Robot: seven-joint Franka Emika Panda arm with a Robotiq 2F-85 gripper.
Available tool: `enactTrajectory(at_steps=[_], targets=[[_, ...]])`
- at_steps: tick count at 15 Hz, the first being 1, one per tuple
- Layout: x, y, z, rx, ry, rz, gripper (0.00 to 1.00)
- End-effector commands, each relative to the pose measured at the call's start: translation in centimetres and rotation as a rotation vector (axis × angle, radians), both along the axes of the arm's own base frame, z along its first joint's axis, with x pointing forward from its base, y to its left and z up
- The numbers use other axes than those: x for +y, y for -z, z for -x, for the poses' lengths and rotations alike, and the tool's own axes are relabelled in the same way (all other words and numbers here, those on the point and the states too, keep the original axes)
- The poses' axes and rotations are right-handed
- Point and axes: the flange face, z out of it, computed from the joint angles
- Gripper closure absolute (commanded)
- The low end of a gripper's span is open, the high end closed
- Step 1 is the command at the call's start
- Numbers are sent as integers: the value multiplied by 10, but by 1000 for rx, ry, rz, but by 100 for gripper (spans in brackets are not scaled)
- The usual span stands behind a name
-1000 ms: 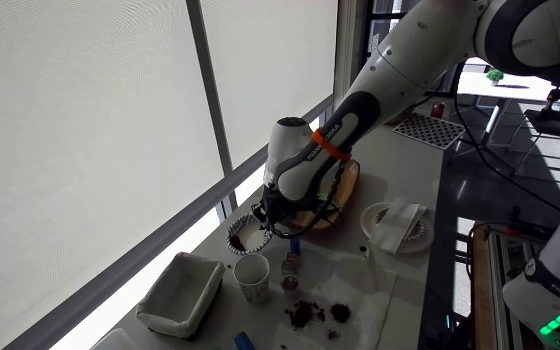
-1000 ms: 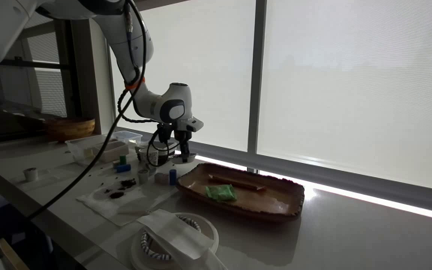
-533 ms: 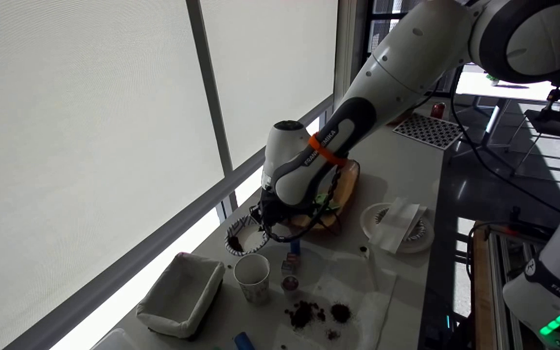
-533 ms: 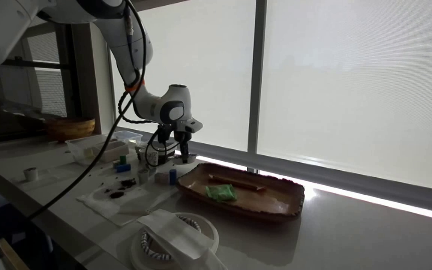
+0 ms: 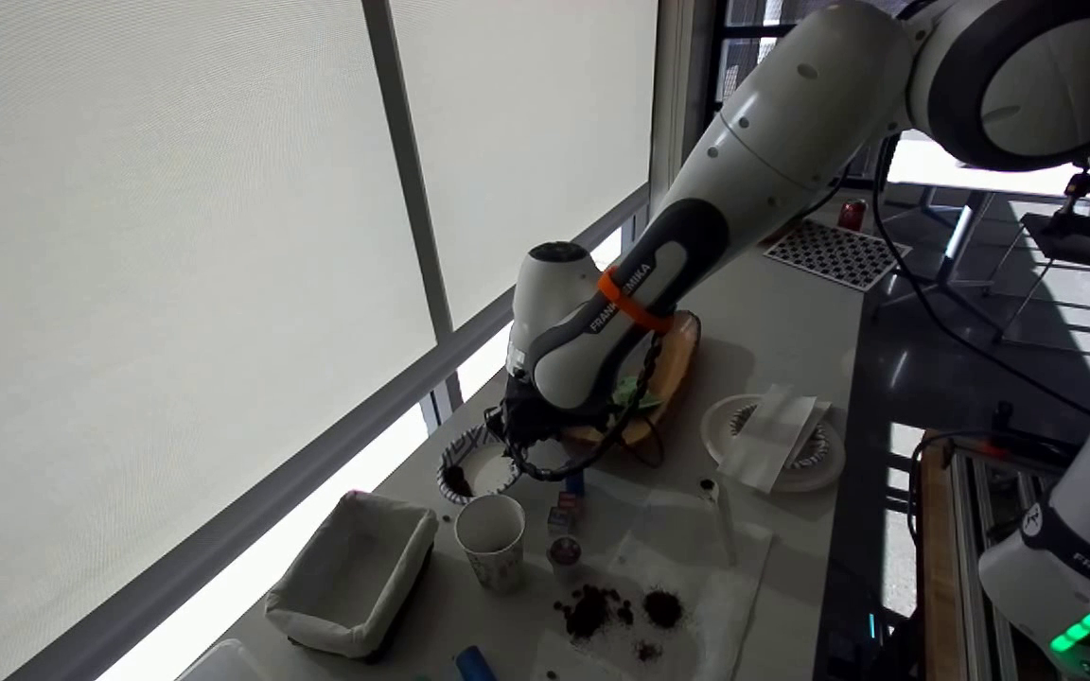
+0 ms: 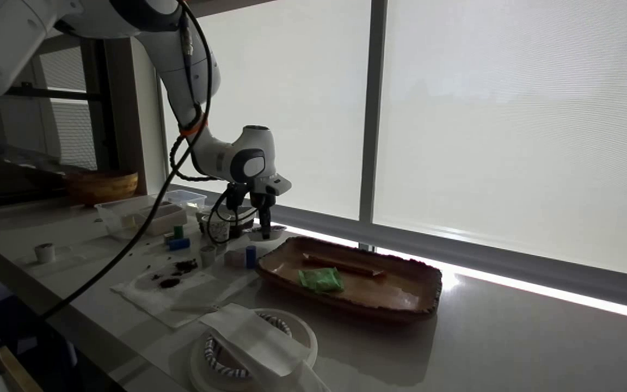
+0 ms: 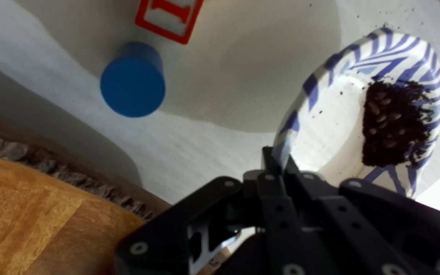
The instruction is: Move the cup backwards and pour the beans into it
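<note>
Pointing down, the gripper (image 7: pixel 279 164) is clamped on the rim of a striped bowl (image 7: pixel 330 118), the thin edge pinched between its two sides. Behind it the arm (image 5: pixel 772 132) comes in high and slopes down over the table (image 6: pixel 509 343), its wrist upright. Inside the bowl, the beans (image 7: pixel 392 130) make a dark heap at the side away from the gripper, a few paler ones on top. Whether the bowl clears the table, I can't tell.

The cup (image 5: pixel 496 570) stands upright near the bowl; in an exterior view their edges overlap to the eye. It has close neighbours: a lined tub (image 5: pixel 346 567) on one side, a little pod (image 5: pixel 565 552) just beside it on the other. Past the pod come some blocks (image 5: pixel 561 520), then an upright blue cylinder (image 7: pixel 133 87), between them and the wooden tray (image 5: pixel 679 359). In an exterior view the arm hides part of that tray. More dark bits (image 5: pixel 588 615) lie in heaps near the pod.
</note>
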Motion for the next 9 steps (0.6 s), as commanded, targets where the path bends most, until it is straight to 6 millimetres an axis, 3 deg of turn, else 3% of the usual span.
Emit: enactTrajectory(at_steps=[1, 6, 7, 9], targets=[[5, 8, 0, 23, 14, 2, 99], [5, 15, 4, 42, 23, 7, 99], [4, 15, 5, 45, 29, 13, 72], [3, 12, 7, 44, 39, 21, 66]])
